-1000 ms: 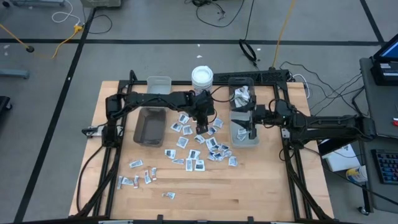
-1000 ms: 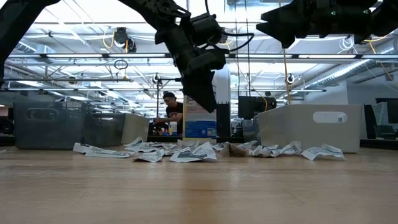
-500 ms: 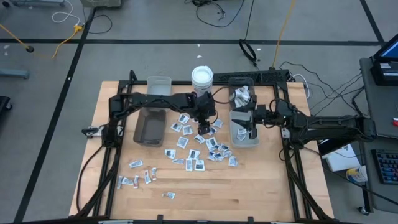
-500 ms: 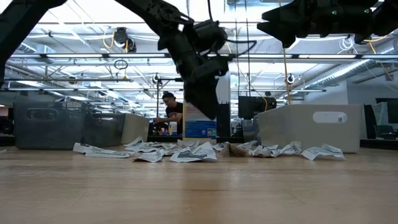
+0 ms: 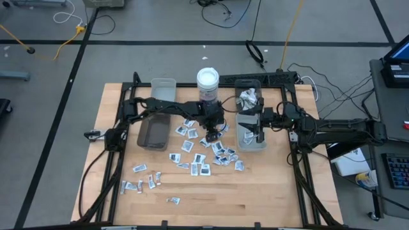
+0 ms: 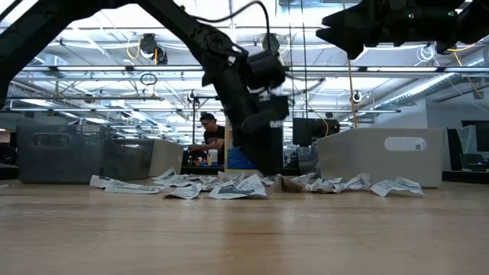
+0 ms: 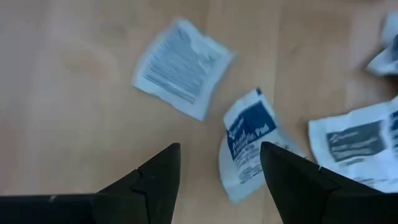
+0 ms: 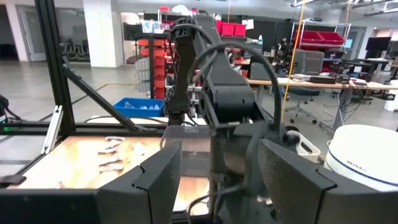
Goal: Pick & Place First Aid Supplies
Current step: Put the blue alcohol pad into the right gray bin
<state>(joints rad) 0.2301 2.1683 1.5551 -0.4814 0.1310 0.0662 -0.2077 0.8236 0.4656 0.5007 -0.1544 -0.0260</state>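
The first aid supplies [image 5: 201, 150] are small white packets strewn flat over the middle of the wooden table, with more [image 5: 142, 182] toward the near left. My left gripper [image 5: 209, 136] reaches low over the pile's far part, pointing steeply down, open. In the left wrist view its gripper [image 7: 221, 180] has a finger on either side of a white packet with a blue panel [image 7: 247, 146] lying on the wood, apart from it. My right gripper [image 5: 257, 130] hangs open, high above the right bin [image 5: 262, 144], holding nothing.
A grey bin [image 5: 153, 131] stands left of the pile, a clear bin [image 5: 163, 87] behind it. A white round tub [image 5: 208, 79] stands at the far middle. The right bin holds a few packets [image 5: 249, 99]. Bare wood [image 5: 255, 198] lies near the front edge.
My left gripper has come down toward the packets in the middle of the table and shifted slightly toward the right bin, still pointing steeply down. The packets have stayed where they lay.
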